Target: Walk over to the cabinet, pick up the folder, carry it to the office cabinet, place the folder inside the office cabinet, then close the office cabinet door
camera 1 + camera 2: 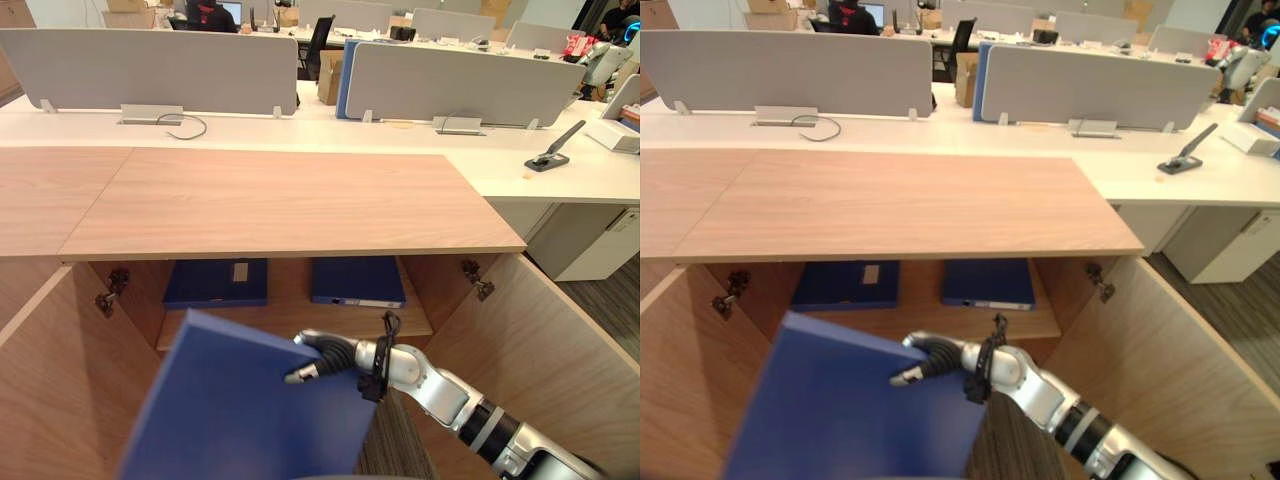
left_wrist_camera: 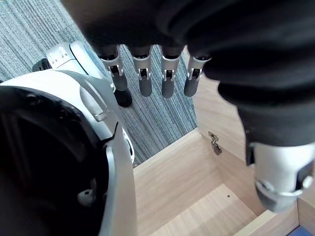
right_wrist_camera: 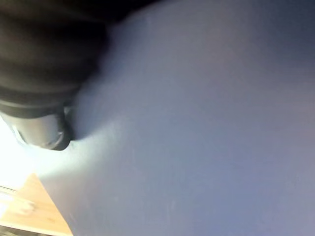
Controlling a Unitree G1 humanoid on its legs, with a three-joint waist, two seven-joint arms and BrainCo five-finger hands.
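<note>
A blue folder (image 1: 240,410) hangs tilted in front of the open wooden office cabinet (image 1: 290,205), low and left of centre. My right hand (image 1: 335,358) is shut on the folder's upper right edge, fingers curled over it. In the right wrist view the folder's blue cover (image 3: 206,128) lies right against the hand, with the thumb (image 3: 44,132) pressed on it. Both cabinet doors stand wide open, the left door (image 1: 50,390) and the right door (image 1: 540,350). My left hand (image 2: 147,73) hangs idle over grey carpet beside the cabinet, fingers straight and holding nothing.
Two more blue folders (image 1: 215,282) (image 1: 357,281) lie flat on the cabinet's inner shelf. Behind the cabinet runs a white desk with grey dividers (image 1: 150,65), a loose cable (image 1: 185,127) and a dark stapler-like tool (image 1: 553,150). A white drawer unit (image 1: 600,235) stands at the right.
</note>
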